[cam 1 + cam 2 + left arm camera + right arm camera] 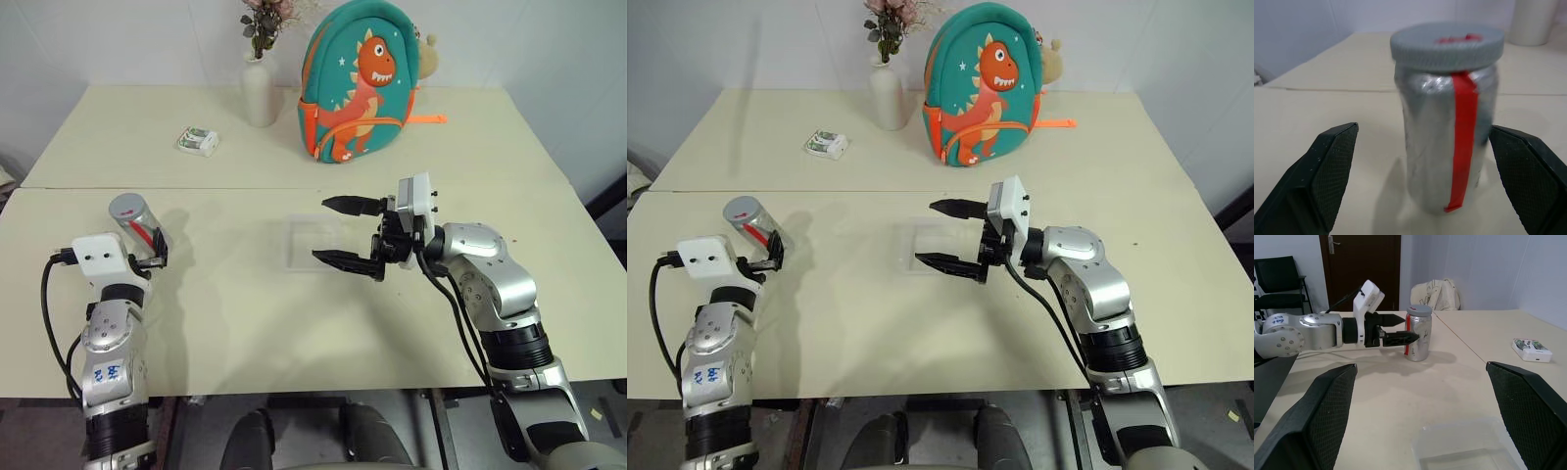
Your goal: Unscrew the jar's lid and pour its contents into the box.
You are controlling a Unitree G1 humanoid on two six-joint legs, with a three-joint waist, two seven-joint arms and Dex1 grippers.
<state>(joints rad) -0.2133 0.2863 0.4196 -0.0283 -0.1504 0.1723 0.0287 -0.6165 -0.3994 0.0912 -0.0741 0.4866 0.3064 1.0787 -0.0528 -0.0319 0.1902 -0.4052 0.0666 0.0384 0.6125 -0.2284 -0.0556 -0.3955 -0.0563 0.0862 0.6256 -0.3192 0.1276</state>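
The jar [1449, 127], silvery with a red stripe, stands upright on the table's left side with its grey lid [1447, 46] screwed on. Its contents are hidden inside. My left gripper [154, 247] is open, level and pointed at the jar. Its fingertips [1400, 338] reach the jar's [1418, 335] near side, one on either side, with gaps showing. The clear box [304, 240] lies flat at the table's middle. My right gripper [320, 229] hovers open well above the box's right edge, pointing left, with nothing held.
At the back of the table stand a white vase [260, 90] with flowers and a teal dinosaur backpack [358, 83]. A small white-and-green packet [198, 141] lies left of the vase. A seam [294, 188] runs across between the two tabletops.
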